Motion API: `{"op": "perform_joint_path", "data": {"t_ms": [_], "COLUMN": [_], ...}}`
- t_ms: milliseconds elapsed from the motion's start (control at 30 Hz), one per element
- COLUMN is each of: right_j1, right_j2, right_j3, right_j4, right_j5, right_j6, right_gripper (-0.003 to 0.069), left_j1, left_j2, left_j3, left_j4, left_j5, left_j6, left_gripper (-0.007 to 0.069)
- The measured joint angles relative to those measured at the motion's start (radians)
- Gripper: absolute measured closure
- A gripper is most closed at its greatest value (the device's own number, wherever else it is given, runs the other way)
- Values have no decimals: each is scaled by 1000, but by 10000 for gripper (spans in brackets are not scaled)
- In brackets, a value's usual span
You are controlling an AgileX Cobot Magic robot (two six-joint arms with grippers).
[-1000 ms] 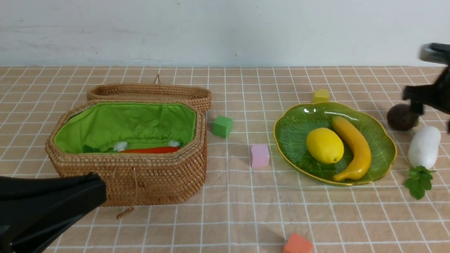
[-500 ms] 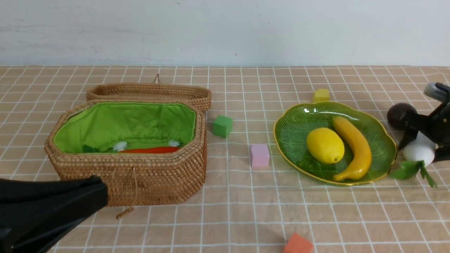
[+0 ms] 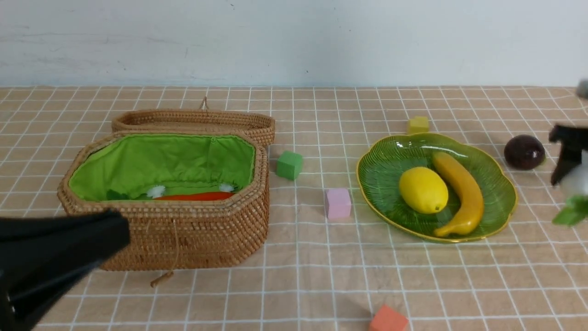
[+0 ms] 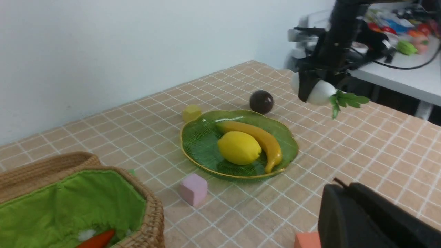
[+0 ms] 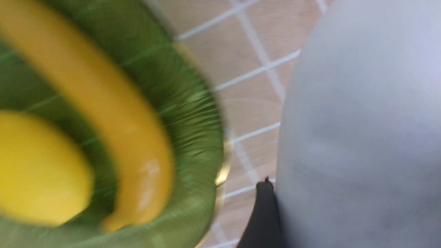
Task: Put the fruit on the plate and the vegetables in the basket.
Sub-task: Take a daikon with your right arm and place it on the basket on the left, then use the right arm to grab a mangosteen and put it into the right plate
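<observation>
The white radish (image 3: 575, 181) with green leaves (image 3: 569, 214) hangs above the table at the far right, my right gripper (image 3: 573, 174) shut on it. From the left wrist the radish (image 4: 322, 93) is clear of the cloth. It fills the right part of the right wrist view (image 5: 361, 131) beside one black finger (image 5: 263, 213). The lemon (image 3: 423, 190) and banana (image 3: 461, 193) lie on the green plate (image 3: 381, 156). The maroon fruit (image 3: 524, 151) sits on the cloth behind the plate's right end. An orange carrot (image 3: 197, 196) lies in the open basket (image 3: 174, 239). My left gripper (image 3: 115, 234) is shut and empty at the basket's front left.
Foam cubes lie about: a green one (image 3: 289, 165) right of the basket, a pink one (image 3: 338, 203) between basket and plate, a yellow one (image 3: 419, 124) behind the plate, an orange one (image 3: 388, 319) at the front edge. The basket lid (image 3: 193, 120) lies open behind it.
My right gripper came down over the radish, closed on it and lifted it up and to the right, off the cloth. My left gripper shifted slightly.
</observation>
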Motion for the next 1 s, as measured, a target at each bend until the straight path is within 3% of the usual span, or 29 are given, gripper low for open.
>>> {"op": "perform_joint_path", "data": {"t_ms": [133, 333, 500, 633, 733, 833, 1000], "right_j1": [207, 575, 763, 850, 884, 891, 891], "right_j2": [-81, -12, 123, 230, 287, 304, 287], "right_j3": [-21, -165, -300, -384, -422, -428, -430], "right_j4": [142, 366, 425, 431, 405, 351, 298], "right_j5": [-33, -182, -320, -411, -467, -479, -466], "right_j6": [-156, -543, -795, -859, -868, -869, -840], "right_gripper": [120, 120, 120, 116, 68, 22, 11], "left_j1": [0, 0, 0, 0, 0, 0, 0], "left_j2": [0, 0, 0, 0, 0, 0, 0], "left_j3": [0, 0, 0, 0, 0, 0, 0], "left_j4": [66, 310, 458, 507, 512, 514, 514], "left_j5": [-94, -189, -192, -189, -187, -185, -184], "left_j6": [-109, -327, -469, -529, -546, -550, -551], "left_gripper": [629, 629, 629, 629, 631, 631, 631]}}
